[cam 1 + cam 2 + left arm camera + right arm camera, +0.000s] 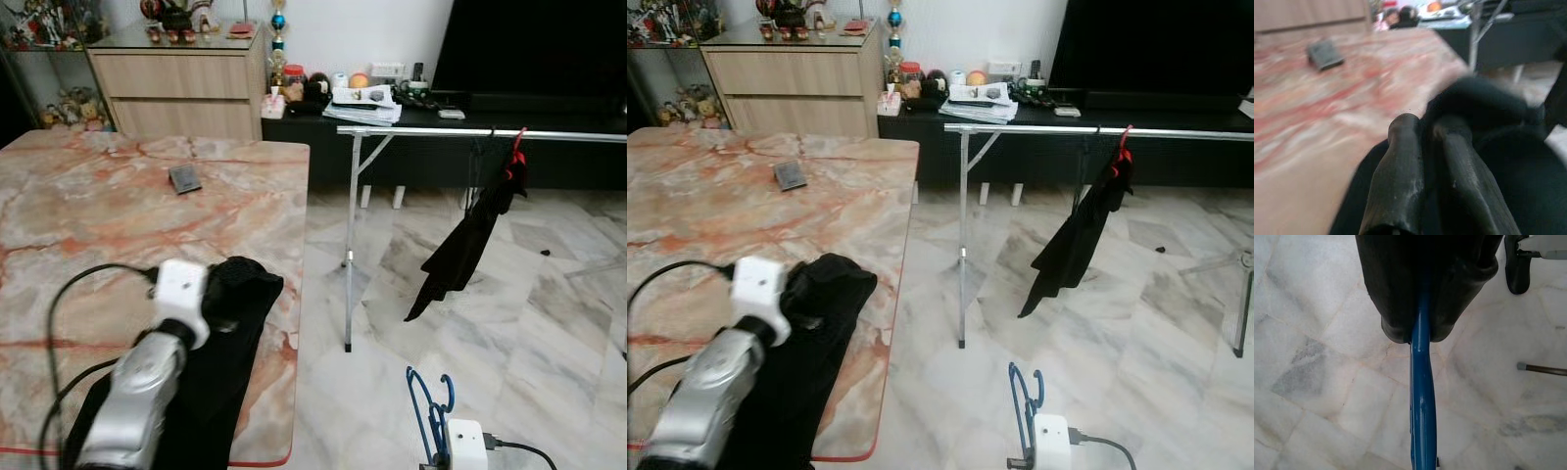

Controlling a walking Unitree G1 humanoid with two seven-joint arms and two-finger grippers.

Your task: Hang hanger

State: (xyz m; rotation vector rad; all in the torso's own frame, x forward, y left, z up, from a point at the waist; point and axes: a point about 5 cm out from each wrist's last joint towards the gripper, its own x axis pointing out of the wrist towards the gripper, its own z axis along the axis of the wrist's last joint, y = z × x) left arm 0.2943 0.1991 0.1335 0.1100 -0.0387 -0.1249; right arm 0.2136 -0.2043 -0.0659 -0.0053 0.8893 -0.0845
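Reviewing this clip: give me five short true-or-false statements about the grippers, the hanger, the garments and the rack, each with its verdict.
1. The right gripper is shut on a blue hanger. True.
2. The blue hanger hangs on the clothes rack. False: it is held low above the marble floor.
3. A black garment on a red hanger hangs on the rack. True.
4. The left gripper is at a white towel. False: its fingers are shut on the black garment on the table.
5. The small dark object lies on the floor. False: it lies on the table.
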